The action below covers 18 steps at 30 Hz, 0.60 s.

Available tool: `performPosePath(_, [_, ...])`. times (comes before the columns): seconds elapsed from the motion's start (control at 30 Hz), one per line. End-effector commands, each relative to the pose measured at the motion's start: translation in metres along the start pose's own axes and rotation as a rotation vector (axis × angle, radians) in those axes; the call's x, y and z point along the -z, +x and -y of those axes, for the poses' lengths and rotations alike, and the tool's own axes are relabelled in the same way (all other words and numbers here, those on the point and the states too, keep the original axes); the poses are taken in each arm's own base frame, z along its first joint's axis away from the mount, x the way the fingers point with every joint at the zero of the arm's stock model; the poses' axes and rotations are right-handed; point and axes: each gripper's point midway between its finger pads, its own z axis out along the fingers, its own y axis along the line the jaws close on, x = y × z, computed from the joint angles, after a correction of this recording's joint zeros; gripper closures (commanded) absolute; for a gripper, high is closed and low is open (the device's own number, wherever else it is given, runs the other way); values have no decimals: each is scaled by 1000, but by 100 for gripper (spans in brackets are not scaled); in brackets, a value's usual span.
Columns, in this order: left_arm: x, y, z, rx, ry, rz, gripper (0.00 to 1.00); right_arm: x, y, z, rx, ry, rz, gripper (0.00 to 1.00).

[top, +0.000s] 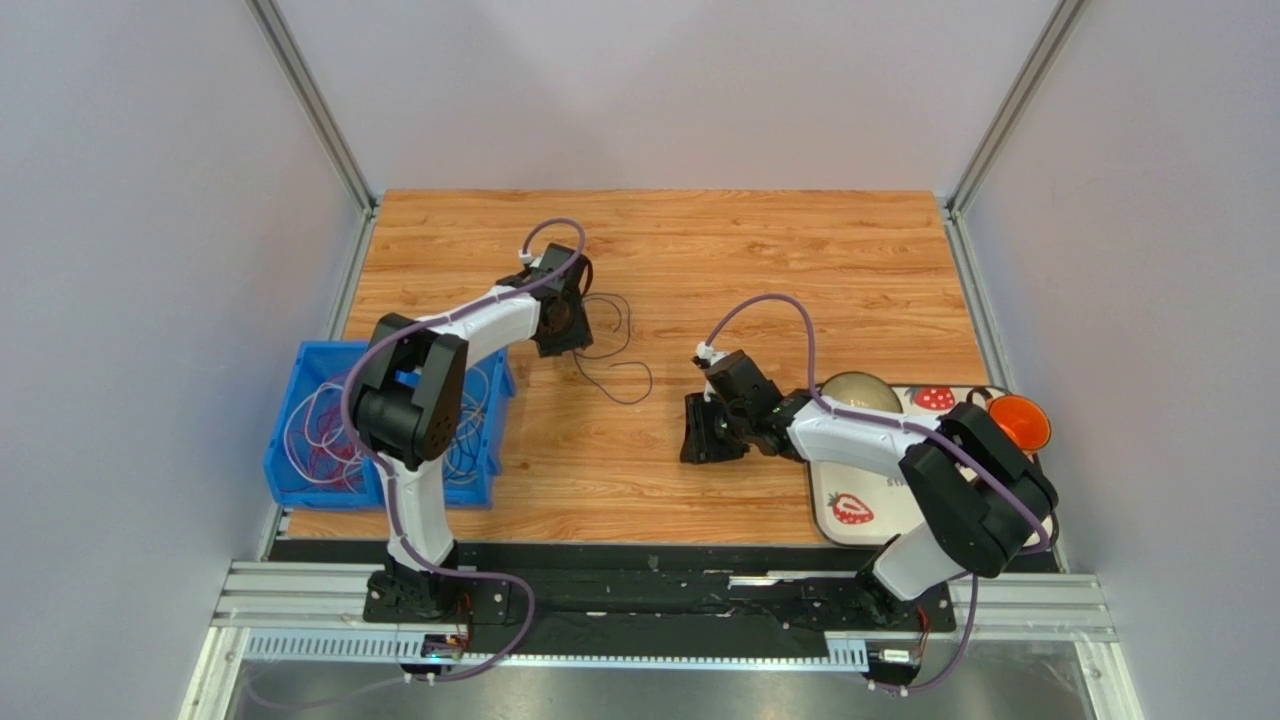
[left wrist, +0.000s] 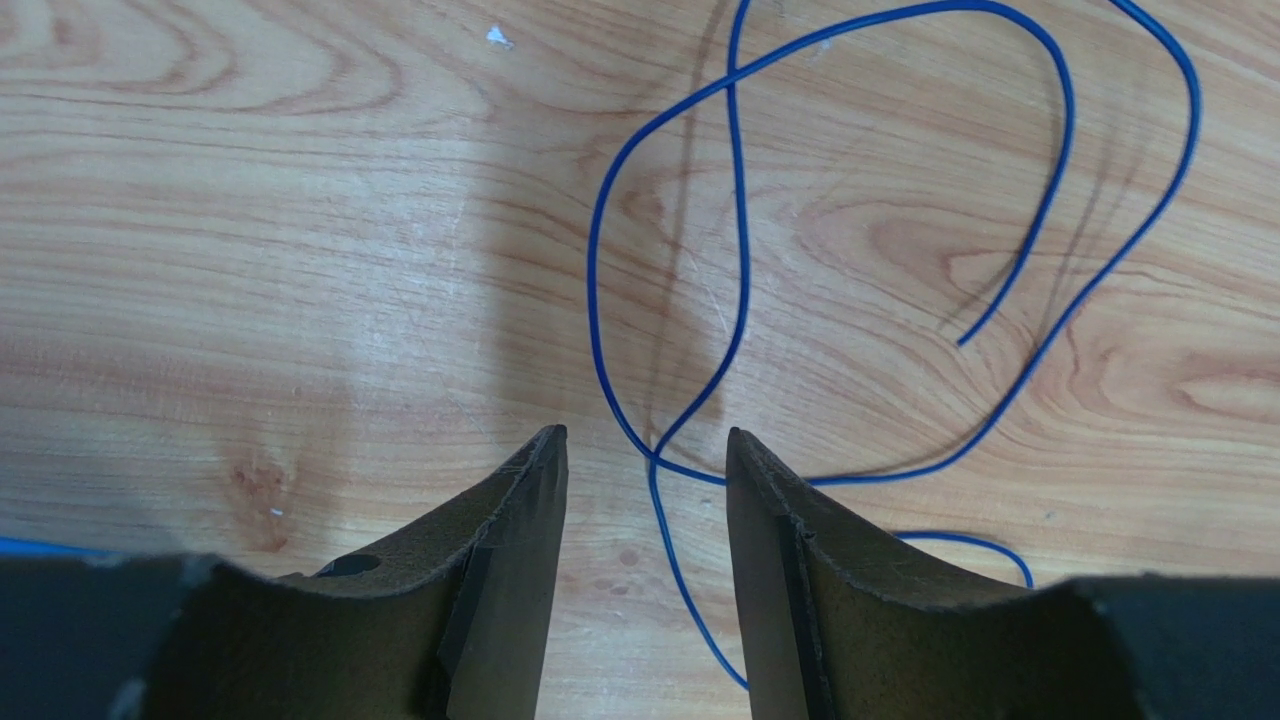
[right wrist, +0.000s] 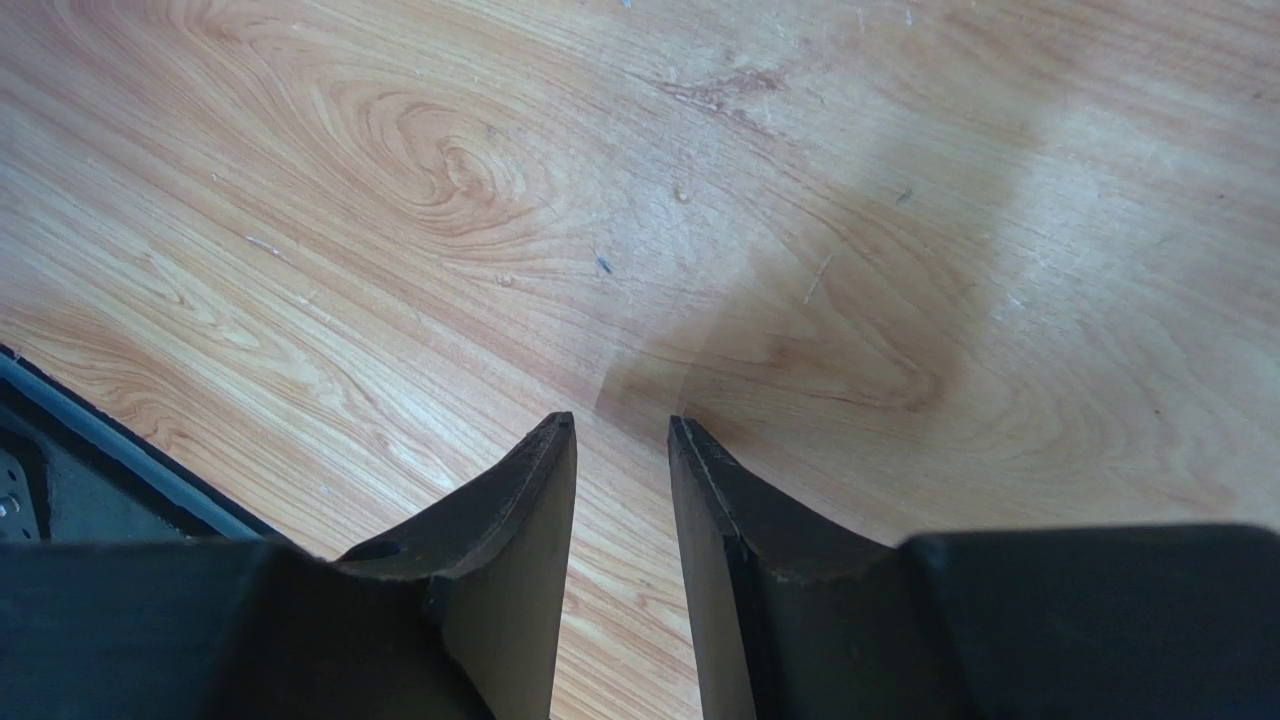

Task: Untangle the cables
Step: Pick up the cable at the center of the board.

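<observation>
A thin blue cable [left wrist: 741, 225] lies in loose, crossing loops on the wooden bench [top: 676, 240], just left of its middle. One strand runs along the wood through the gap of the left pincer [left wrist: 646, 443], whose fingers stand moderately apart and do not clamp it. More cables [top: 323, 435], pale and purplish, sit heaped in a blue bin [top: 283, 450] at the bench's left edge. Well apart, near the bench's middle, the right pincer [right wrist: 621, 423] hangs over bare wood, narrowly parted and holding nothing.
</observation>
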Motion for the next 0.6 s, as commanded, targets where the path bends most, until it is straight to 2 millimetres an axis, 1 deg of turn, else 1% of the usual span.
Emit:
performPosePath(0.0, [-6,-5,3,16,-19,27,49,-11,30,29,21,100,-87,62])
performPosePath(0.17, [-9,-6,4,16,-29,23,54,-12,31,30,19,101,-90,62])
performPosePath(0.2, [-12,-5,4,16,-29,17,58,-12,32,30,22,101,-93,62])
performPosePath(0.27, [-13,-4,6,6,-25,11,60,-12,32,30,22,102,-94,62])
performPosePath(0.33, [-14,-4,6,5,-29,8,65,-13,31,31,17,104,-94,62])
performPosePath(0.37, [-14,-4,6,7,-28,9,69,-13,31,30,20,103,-95,62])
performPosePath(0.4, [-14,-4,6,4,-29,8,76,-13,32,30,21,104,-97,62])
performPosePath(0.47, [-14,-4,7,2,-23,9,87,-14,32,30,19,104,-100,62])
performPosePath(0.5, [-13,-4,8,-2,-21,10,95,-15,32,30,18,105,-101,62])
performPosePath(0.53, [-13,-4,10,-6,-17,11,100,-15,32,30,18,105,-105,63])
performPosePath(0.57, [-12,-4,11,-8,-11,12,100,-16,32,30,21,104,-106,62])
